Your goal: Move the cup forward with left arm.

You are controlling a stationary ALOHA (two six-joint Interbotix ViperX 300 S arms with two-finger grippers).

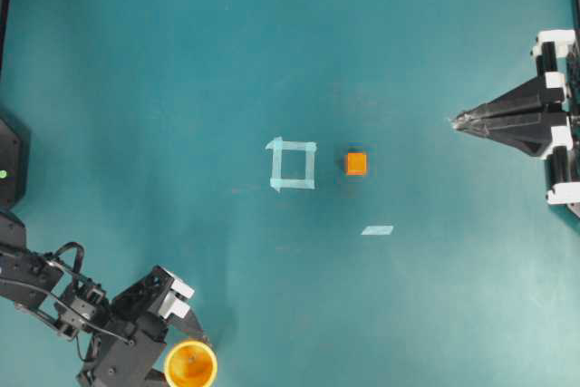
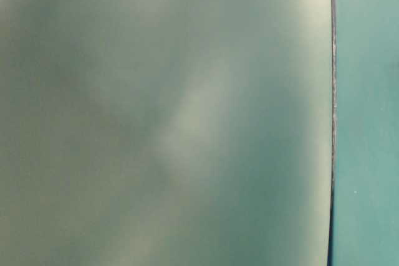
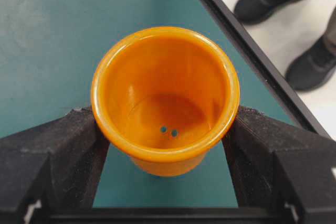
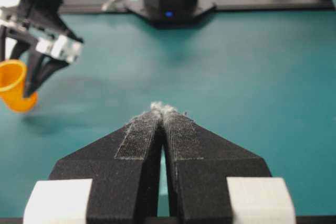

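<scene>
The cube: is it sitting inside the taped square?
No, the cube sits on the bare table just right of the taped square, apart from it.

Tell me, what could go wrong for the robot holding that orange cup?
The cup sits between the left end effector fingers, pinched only at its rounded sides, so it might slip or tip while being moved.

The cup is close to the table's black edge rail, so a wrong sideways move could bump it there.

Farther up the table sit a small orange cube and a tape square; pushing far off course could knock the cube.
</scene>
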